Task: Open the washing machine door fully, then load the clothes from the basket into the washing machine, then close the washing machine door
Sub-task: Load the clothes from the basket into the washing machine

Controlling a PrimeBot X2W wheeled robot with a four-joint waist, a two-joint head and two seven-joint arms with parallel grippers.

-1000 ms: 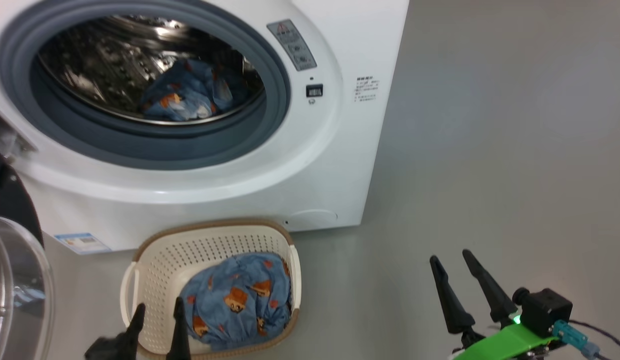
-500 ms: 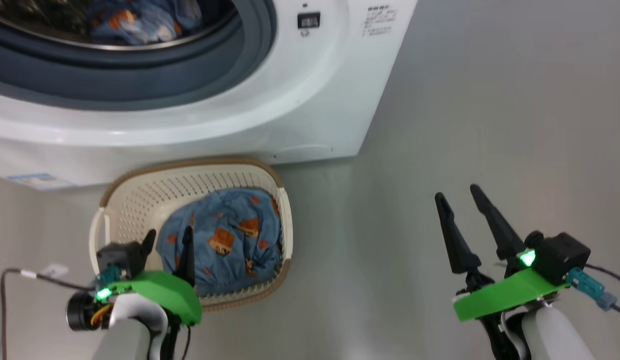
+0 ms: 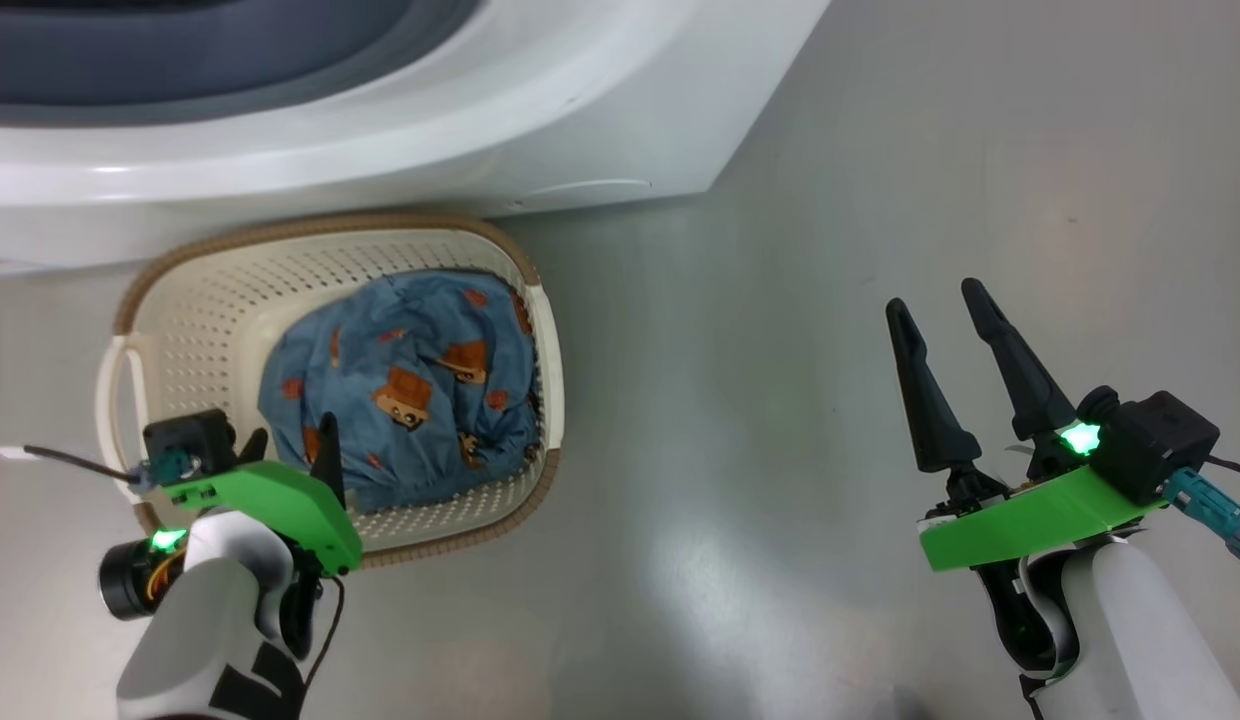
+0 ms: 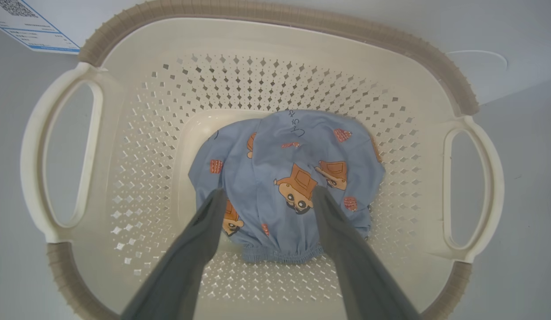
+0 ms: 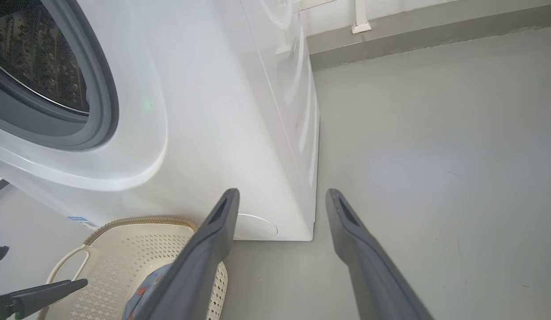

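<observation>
Grey floor (image 3: 780, 300); washing machine (image 3: 580, 120) label (image 4: 31, 26) illegible

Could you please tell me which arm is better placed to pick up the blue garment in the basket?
The left. The open left gripper hangs directly over the basket, with its fingers pointing down at the clothes inside. The right gripper, also open, hovers over bare floor, off to the basket's side.
</observation>
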